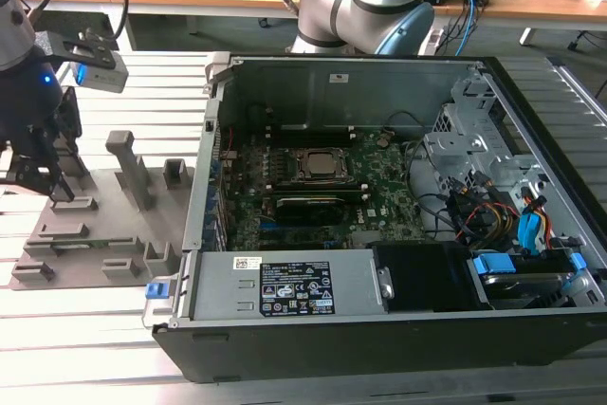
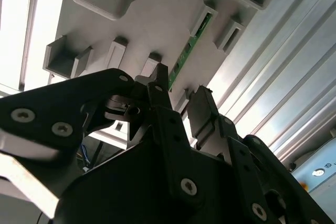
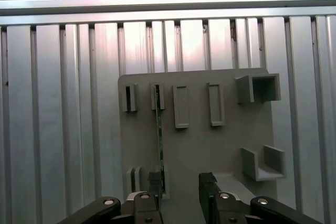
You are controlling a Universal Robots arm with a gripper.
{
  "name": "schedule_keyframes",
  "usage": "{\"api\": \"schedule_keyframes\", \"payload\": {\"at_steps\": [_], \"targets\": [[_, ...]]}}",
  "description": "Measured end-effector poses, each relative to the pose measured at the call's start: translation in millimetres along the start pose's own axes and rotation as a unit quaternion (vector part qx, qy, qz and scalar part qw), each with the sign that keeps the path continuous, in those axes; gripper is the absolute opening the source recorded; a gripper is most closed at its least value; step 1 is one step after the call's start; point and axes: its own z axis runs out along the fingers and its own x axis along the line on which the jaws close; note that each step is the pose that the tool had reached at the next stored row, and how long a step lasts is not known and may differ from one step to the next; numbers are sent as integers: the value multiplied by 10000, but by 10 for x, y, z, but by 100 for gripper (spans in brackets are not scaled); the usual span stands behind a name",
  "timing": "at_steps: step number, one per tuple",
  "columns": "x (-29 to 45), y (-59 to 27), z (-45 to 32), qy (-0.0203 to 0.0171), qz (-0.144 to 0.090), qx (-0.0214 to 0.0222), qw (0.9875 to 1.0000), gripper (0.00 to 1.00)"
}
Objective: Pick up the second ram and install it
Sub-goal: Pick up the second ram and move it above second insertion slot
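The second ram [image 3: 159, 135] is a thin green stick standing on edge in a slot of the grey fixture plate [image 3: 199, 145]; it also shows in the second wrist view [image 2: 191, 43]. My gripper [image 3: 181, 182] hovers open well above the plate, at the stick's near end. Both black fingers are still well above the stick. In the exterior view the gripper [image 1: 38, 182] hangs over the fixture plate [image 1: 95, 225] at the exterior view's left, outside the computer case. The fingers hold nothing.
An open computer case [image 1: 379, 348] lies to the exterior view's right of the fixture, with the green motherboard [image 1: 379, 192] inside, cables and drive bays at its right end. Tall grey blocks [image 1: 128, 168] rise from the fixture. The ribbed aluminium table [image 3: 63, 103] surrounds everything.
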Motion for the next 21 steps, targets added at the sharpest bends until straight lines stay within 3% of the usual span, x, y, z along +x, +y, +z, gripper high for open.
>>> {"api": "schedule_keyframes", "payload": {"at_steps": [21], "targets": [[4, -7, 160, 0, 0, 0, 10000, 42]]}}
